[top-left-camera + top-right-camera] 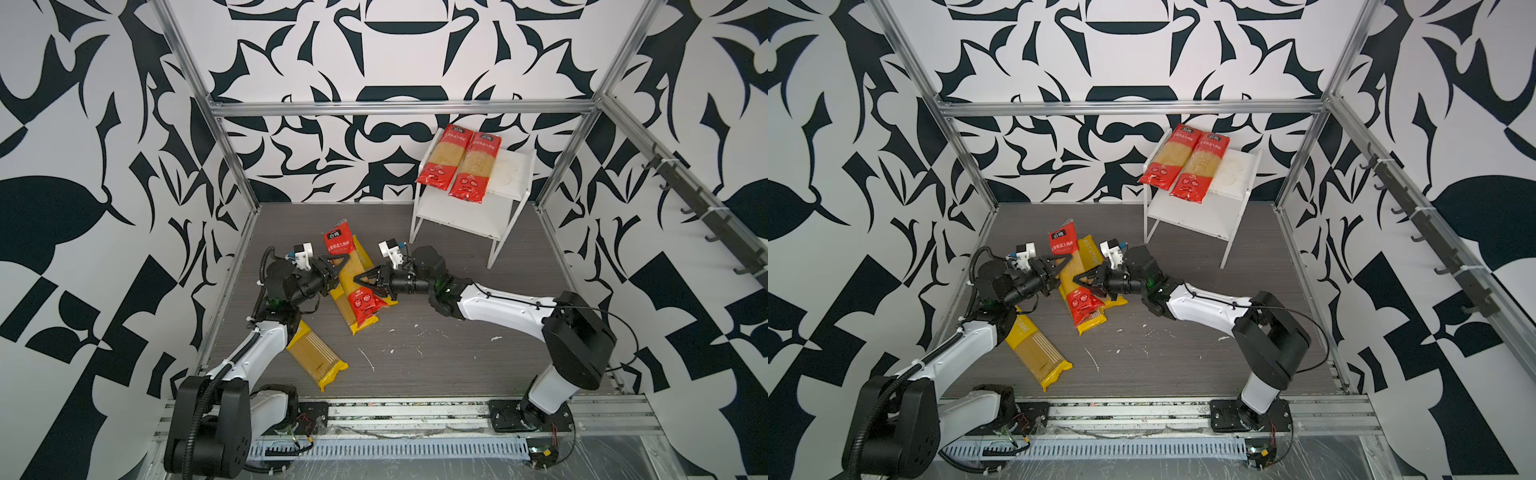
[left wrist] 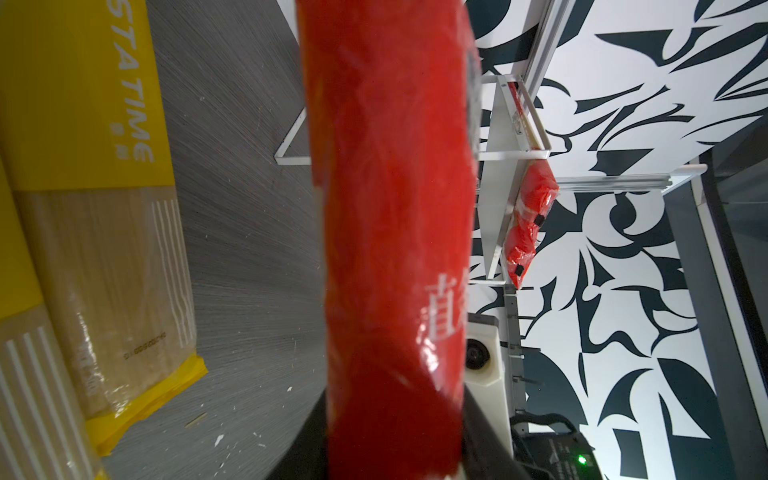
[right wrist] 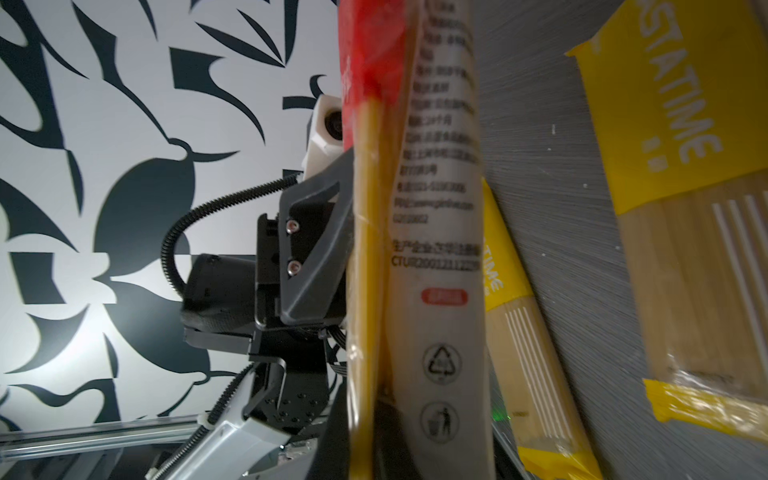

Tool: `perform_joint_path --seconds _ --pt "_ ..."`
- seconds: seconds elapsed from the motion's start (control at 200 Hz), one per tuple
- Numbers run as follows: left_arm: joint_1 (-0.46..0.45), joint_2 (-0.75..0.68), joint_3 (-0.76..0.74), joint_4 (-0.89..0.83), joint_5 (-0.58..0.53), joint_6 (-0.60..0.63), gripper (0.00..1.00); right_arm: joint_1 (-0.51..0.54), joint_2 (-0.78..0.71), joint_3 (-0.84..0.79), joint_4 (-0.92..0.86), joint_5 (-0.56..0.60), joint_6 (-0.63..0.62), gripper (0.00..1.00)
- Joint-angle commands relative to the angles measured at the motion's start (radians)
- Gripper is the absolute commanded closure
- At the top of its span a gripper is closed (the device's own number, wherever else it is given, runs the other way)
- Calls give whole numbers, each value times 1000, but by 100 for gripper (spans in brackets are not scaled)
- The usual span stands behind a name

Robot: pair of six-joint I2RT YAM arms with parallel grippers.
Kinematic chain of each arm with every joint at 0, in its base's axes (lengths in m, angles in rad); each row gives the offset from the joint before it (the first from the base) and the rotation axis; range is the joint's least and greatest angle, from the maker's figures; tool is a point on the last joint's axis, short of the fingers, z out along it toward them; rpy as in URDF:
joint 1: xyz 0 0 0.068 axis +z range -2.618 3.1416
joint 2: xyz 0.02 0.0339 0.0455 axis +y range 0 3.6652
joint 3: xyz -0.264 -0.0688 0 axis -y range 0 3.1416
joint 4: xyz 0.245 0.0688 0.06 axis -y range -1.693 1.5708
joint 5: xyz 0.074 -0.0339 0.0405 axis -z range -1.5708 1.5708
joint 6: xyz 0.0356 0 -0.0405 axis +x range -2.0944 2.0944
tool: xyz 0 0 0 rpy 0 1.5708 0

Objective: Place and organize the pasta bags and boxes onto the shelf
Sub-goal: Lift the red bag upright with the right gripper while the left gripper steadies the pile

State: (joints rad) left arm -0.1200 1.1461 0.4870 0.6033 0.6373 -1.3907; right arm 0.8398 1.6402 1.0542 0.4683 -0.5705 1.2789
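The left gripper (image 1: 343, 268) pinches the lifted red-ended packet (image 1: 337, 243) mid-table. The right gripper (image 1: 357, 281) sits at its 5 o'clock end, and pinches it. The table (image 1: 457, 316) toward the shelf (image 1: 461, 216) at 2 o'clock lies free. The yellow packets (image 1: 362, 253) beneath are partly covered.

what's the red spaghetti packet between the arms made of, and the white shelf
Red-ended clear spaghetti packet: thin glossy plastic film, judging by its wrinkles and sheen. Small white two-tier shelf: thin rigid smooth boards, probably painted metal or plastic; the look leaves it open.
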Motion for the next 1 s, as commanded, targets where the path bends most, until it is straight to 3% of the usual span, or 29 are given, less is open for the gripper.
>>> perform_joint_path --seconds 0.0,0.225,0.38,0.515,0.78,0.995 --pt "6 -16 63 61 -2 -23 69 7 -80 76 -158 2 -178 82" --pt "0 -17 124 52 18 -40 78 -3 -100 52 -206 -21 -233 63" --pt "-7 -25 173 42 30 -43 80 -46 -178 23 -359 -20 -343 41" --pt "-42 -14 209 44 22 -41 81 -48 -192 45 -460 -13 -414 33" --pt "-133 20 287 55 0 -23 80 -47 -178 46 -333 -56 -349 29" --pt "-144 59 327 61 1 -16 80 -47 -238 -26 -123 -79 -231 42"
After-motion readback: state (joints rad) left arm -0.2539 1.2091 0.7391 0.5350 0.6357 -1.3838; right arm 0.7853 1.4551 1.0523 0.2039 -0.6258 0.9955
